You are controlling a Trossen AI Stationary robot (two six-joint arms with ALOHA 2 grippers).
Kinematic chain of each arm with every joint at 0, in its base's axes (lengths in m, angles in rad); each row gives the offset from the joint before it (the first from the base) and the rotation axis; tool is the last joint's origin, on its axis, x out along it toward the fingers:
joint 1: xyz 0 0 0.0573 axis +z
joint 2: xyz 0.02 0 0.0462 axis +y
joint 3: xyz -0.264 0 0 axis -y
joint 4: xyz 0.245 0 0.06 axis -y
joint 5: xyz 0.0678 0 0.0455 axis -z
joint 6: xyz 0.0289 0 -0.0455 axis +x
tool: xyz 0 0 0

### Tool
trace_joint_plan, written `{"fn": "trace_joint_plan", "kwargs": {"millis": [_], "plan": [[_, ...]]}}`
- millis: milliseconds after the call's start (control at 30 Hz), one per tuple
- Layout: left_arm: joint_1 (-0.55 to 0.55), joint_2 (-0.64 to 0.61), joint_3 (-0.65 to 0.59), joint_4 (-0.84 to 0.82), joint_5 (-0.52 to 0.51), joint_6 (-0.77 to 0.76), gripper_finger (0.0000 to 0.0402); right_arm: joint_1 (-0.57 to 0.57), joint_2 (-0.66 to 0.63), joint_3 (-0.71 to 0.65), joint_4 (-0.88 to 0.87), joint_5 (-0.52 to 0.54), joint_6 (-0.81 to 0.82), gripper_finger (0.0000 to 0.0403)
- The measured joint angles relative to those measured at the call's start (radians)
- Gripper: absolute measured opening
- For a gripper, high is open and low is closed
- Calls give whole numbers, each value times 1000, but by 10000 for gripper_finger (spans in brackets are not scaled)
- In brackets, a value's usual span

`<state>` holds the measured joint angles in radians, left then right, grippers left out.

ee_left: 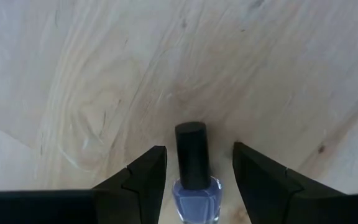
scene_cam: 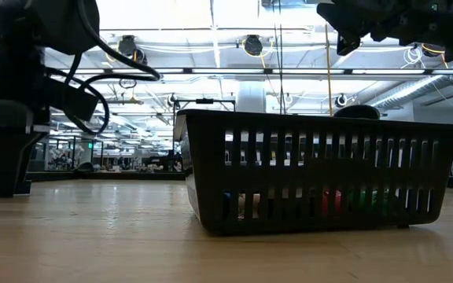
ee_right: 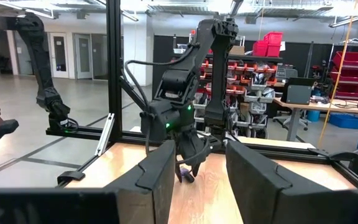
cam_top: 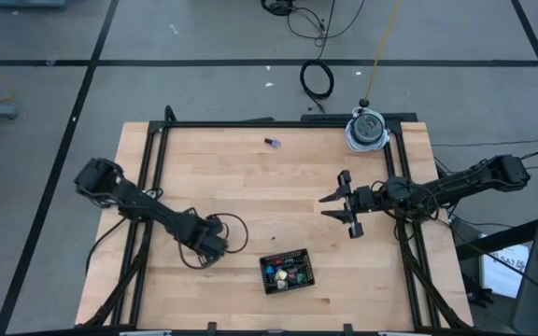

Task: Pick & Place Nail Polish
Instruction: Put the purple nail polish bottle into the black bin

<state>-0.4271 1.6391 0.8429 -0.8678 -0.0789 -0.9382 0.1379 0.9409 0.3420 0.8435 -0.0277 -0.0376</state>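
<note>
A blue-purple nail polish bottle [ee_left: 196, 196] with a dark cap [ee_left: 191, 152] looks to lie on the bare wood. My left gripper [ee_left: 197, 151] is open low over the table's near left part [cam_top: 215, 245]. Its fingers stand on either side of the bottle with a gap on each side. My right gripper [cam_top: 342, 202] is open and empty above the table's right half. Several more bottles sit in the black slotted basket [cam_top: 286, 270]. One stray bottle [cam_top: 272, 142] lies near the far edge.
The black basket [scene_cam: 313, 173] stands near the front edge, right of my left gripper. A round grey object [cam_top: 366, 130] sits at the far right corner. A black frame [cam_top: 250, 124] runs along the table's edges. Bare wood lies between the two arms.
</note>
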Motion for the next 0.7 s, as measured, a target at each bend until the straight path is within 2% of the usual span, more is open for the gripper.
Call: {"fn": "trace_joint_plan", "kwargs": {"millis": [167, 267, 500, 700], "plan": [[0, 35, 1, 0, 16, 1, 181, 0, 0, 0, -3, 0, 0, 132], [0, 39, 1, 4, 35, 14, 162, 0, 0, 0, -3, 0, 0, 131], [-1, 40, 0, 16, 42, -10, 32, 0, 0, 0, -3, 0, 0, 132], [-11, 42, -1, 38, -13, 15, 32, 0, 0, 0, -9, 0, 0, 132]]}}
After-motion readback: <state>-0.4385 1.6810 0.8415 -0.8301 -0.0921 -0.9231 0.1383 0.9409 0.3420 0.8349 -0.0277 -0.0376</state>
